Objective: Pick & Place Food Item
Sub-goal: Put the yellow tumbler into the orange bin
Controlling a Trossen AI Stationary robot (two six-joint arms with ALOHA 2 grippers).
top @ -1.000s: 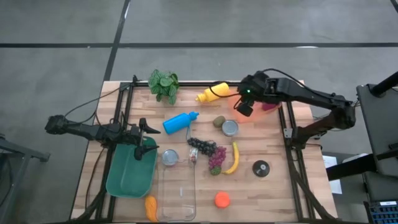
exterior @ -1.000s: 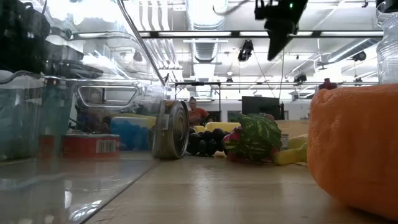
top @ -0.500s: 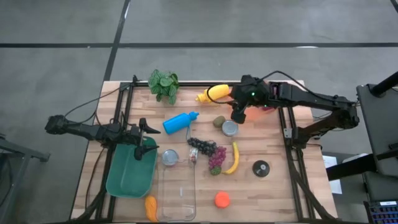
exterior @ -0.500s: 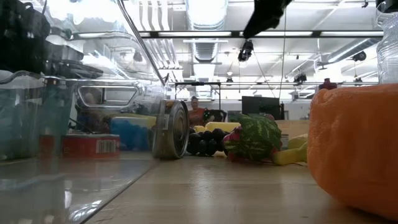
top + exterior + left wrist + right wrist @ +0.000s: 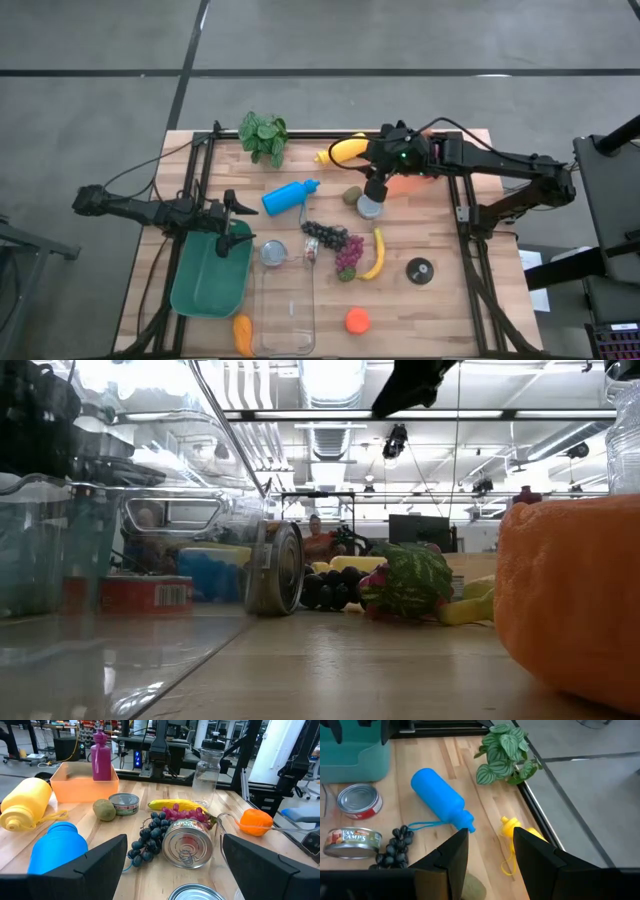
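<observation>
The food lies mid-table: a kiwi point(image 5: 352, 194), a banana point(image 5: 376, 254), dark grapes point(image 5: 330, 236), red grapes point(image 5: 348, 258) and an orange point(image 5: 357, 320). My right gripper point(image 5: 372, 196) hangs open in the air above the kiwi and a small tin point(image 5: 371, 208), slanting down toward the table's left. In the right wrist view its fingers point(image 5: 490, 837) have nothing between them, and the kiwi point(image 5: 472, 887) shows just below them. My left gripper point(image 5: 240, 215) waits open at the left, over the green bin point(image 5: 205, 285).
A blue bottle point(image 5: 288, 196), a yellow bottle point(image 5: 340, 150) and a plant point(image 5: 263, 135) lie toward the far side. Tins point(image 5: 272, 252) and a clear container point(image 5: 285, 310) sit near the middle. An orange tray point(image 5: 85, 782) holds a magenta bottle. A clear bottle with a black lid point(image 5: 419, 270) stands at the right.
My right gripper has swung toward the table's left, from beside the orange tray to above the kiwi and the small tin. It has tipped from pointing steeply down to a shallower slant. Its fingers have kept the same gap.
</observation>
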